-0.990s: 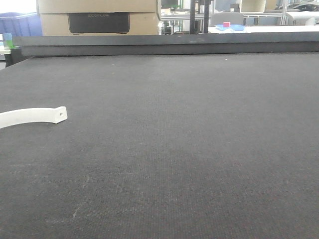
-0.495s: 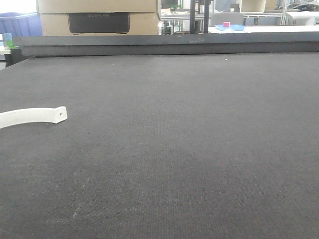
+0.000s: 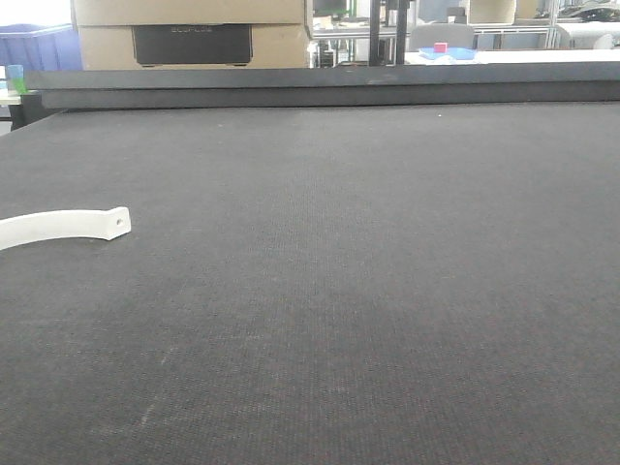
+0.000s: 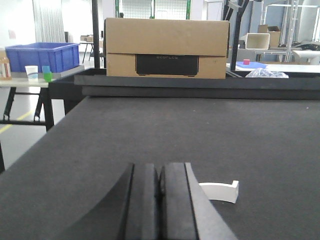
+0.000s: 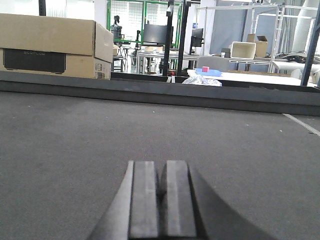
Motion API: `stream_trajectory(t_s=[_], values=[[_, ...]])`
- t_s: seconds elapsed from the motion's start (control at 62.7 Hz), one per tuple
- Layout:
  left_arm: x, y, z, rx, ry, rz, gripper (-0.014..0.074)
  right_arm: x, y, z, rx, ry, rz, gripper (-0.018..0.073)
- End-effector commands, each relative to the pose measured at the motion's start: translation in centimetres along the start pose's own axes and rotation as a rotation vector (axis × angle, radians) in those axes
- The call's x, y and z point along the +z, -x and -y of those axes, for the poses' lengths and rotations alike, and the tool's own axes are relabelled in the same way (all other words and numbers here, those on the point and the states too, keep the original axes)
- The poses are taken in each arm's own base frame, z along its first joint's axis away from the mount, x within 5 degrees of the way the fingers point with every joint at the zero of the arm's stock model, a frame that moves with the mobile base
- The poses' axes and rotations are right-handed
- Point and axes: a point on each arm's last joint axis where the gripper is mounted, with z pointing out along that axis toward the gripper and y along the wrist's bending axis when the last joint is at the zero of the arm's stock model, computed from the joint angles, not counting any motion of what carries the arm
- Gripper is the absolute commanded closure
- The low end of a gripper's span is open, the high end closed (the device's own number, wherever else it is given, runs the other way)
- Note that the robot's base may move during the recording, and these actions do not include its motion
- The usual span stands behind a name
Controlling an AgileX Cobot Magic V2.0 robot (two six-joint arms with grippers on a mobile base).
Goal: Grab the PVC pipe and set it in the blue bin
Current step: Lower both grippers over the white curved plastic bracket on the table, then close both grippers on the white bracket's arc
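Observation:
A white curved PVC piece [image 3: 63, 226] with a small hole at its end lies on the black table at the left edge of the front view. In the left wrist view it [image 4: 220, 191] lies just right of my left gripper [image 4: 159, 172], partly hidden behind the right finger. The left gripper is shut and empty, low over the table. My right gripper [image 5: 162, 172] is shut and empty over bare table. The blue bin [image 4: 42, 55] stands on a separate table beyond the far left corner; it also shows in the front view [image 3: 34, 46]. Neither gripper shows in the front view.
A raised black rail [image 3: 329, 87] runs along the table's far edge. A cardboard box [image 4: 167, 47] stands behind it. Small cups [image 4: 39, 73] sit in front of the bin. Benches and frames stand in the background on the right [image 5: 250, 50].

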Motion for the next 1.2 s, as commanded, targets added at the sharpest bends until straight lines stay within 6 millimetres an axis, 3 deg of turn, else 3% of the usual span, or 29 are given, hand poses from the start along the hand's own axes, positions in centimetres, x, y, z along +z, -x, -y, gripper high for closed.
stream_trajectory(t_s=[0.0, 0.112, 0.287, 0.399, 0.543, 0.67, 0.862, 0.99, 1.181], values=[[-0.1, 0.7, 0.0, 0.053, -0.001, 0.065, 0.0707, 0.0, 0.5, 0.0, -0.021, -0.006, 0.053, 0.0728], [-0.4, 3.6, -0.1, 0.088, 0.011, 0.108, 0.0707, -0.2, 1.9, 0.0, -0.021, -0.006, 0.156, 0.0728], [-2.2, 9.3, -0.7, 0.089, 0.054, 0.108, 0.0707, -1.5, 8.0, 0.2, -0.016, -0.014, 0.247, 0.0728], [-3.3, 12.8, -1.1, 0.079, 0.080, 0.044, 0.0707, -2.0, 11.1, 0.4, -0.014, -0.020, 0.162, 0.0728], [-1.8, 15.8, -1.4, 0.073, 0.092, -0.088, 0.0707, -0.9, 13.8, 0.5, -0.003, -0.020, -0.024, 0.0728], [1.3, 17.7, -1.4, 0.041, 0.078, -0.243, 0.0707, 1.7, 15.4, 0.6, 0.007, -0.017, -0.246, 0.0728], [6.9, 18.2, -1.4, 0.015, 0.066, -0.516, 0.0707, 7.1, 14.5, 0.6, 0.013, -0.011, -0.651, 0.0728], [10.7, 16.1, -1.3, 0.008, 0.054, -0.651, 0.0707, 10.6, 12.0, 0.5, 0.014, -0.007, -0.871, 0.0728], [14.6, 12.7, -0.8, -0.046, 0.024, -0.830, 0.0707, 14.2, 8.1, 0.4, 0.018, -0.001, -1.086, 0.0728]])
